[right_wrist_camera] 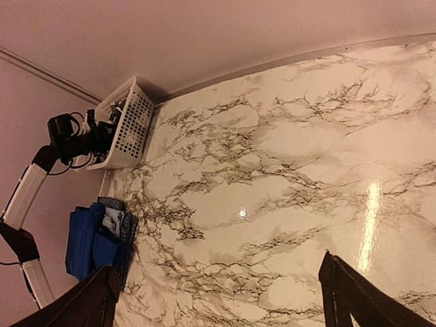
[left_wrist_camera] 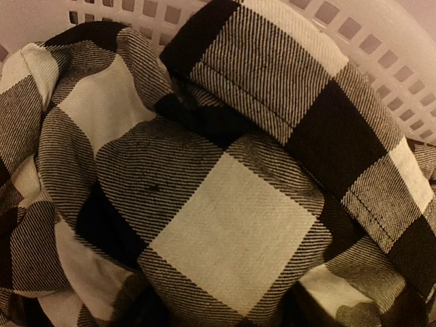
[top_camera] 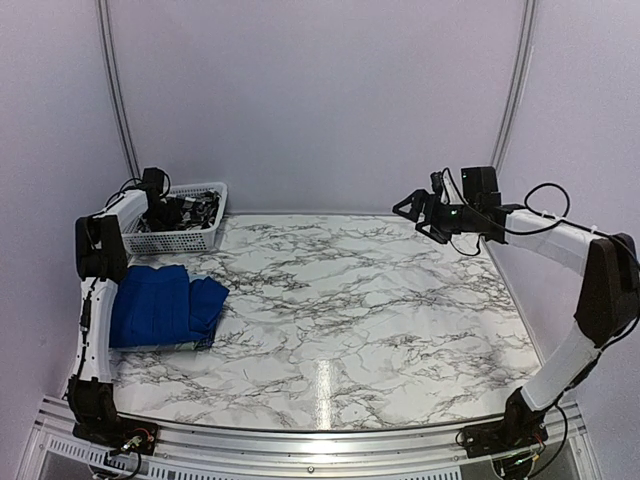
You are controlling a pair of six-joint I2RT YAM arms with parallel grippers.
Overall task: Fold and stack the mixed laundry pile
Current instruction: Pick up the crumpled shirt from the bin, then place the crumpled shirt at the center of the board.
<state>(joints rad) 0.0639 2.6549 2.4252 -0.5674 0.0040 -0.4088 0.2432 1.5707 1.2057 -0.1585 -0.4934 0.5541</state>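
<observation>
The left claw (top_camera: 183,213) is down inside the white lattice basket (top_camera: 170,241) at the far-left corner of the bench (top_camera: 350,330). It sits over the crumpled black-and-white buffalo-check flannel shirt (left_wrist_camera: 225,204); I cannot tell whether it is clenched or released. The right claw (top_camera: 405,210) hangs released and empty above the far-right side. A folded royal-blue shirt (top_camera: 150,305) lies by the left edge.

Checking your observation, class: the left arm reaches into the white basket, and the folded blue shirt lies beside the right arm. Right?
No. The top external view shows the folded blue shirt beside the left arm; that arm does reach into the white basket.
</observation>
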